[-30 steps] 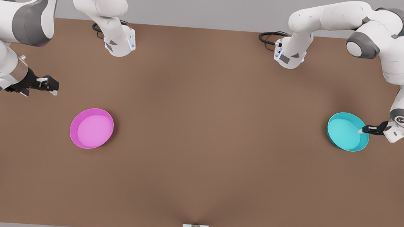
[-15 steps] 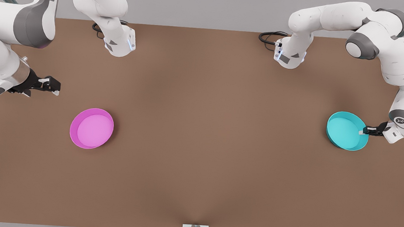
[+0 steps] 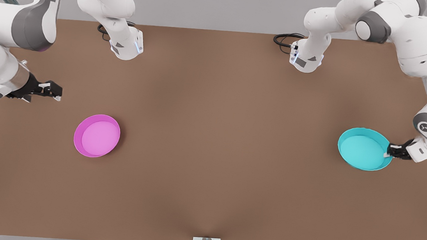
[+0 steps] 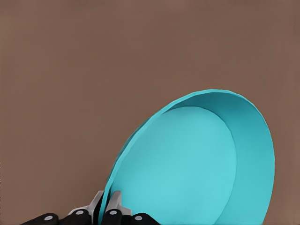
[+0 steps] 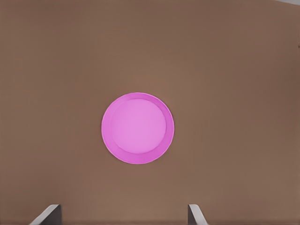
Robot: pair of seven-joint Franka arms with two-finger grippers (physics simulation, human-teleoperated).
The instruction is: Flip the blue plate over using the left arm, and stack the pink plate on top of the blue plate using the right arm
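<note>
Where the brown bench (image 3: 211, 143) lies nearest the front camera it carries nothing; farther in, the pink plate (image 3: 97, 135) rests flat and hollow side up toward the front view's left. The blue plate (image 3: 365, 149) sits toward the front view's right, well apart from the pink plate, its hollow facing up. The left pincer (image 3: 390, 150) is pinched on the blue plate's rim at the edge facing the front view's right; in the left wrist view its fingers (image 4: 111, 205) clamp the rim from both sides, with the plate (image 4: 197, 164) tilted against the bench (image 4: 93, 70). Farther back on the left, the right pincer (image 3: 56, 92) hovers apart from the pink plate, its fingers (image 5: 47, 214) spread, as the right wrist view shows, with the plate (image 5: 138, 128) centred between them on the bench (image 5: 234, 70).
</note>
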